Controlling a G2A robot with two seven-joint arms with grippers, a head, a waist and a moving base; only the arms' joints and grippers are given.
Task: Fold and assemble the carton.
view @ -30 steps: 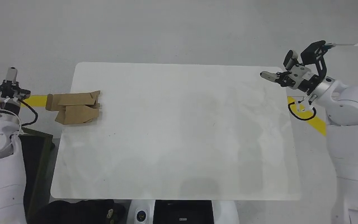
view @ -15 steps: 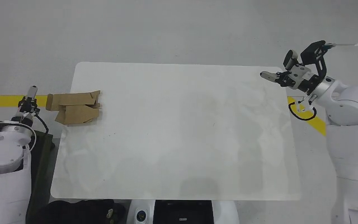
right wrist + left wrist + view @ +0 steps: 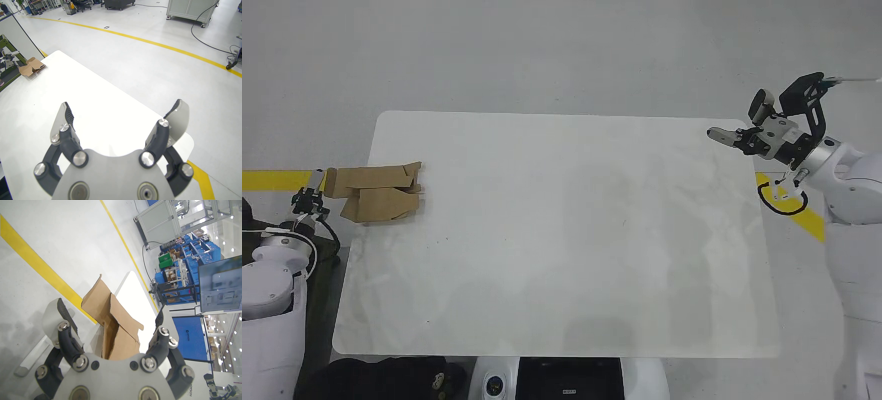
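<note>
From above, the carton (image 3: 377,192) lay across the worktop's (image 3: 562,250) left edge near the far corner, long axis parallel to the far edge, just beside the left hand (image 3: 310,197). The left wrist view showed that hand spread, the carton straight ahead of its gap. The right wrist view showed the right hand (image 3: 122,108) spread, well apart at the far-right corner.

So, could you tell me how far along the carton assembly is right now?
Nothing looks done: the carton lies collapsed at the left edge of the table, flaps loose. In hand: the left gripper is open right at the carton's end, not gripping it; the right gripper is open and empty at the opposite corner. Left: gripping, opening it up, folding the flaps.
</note>
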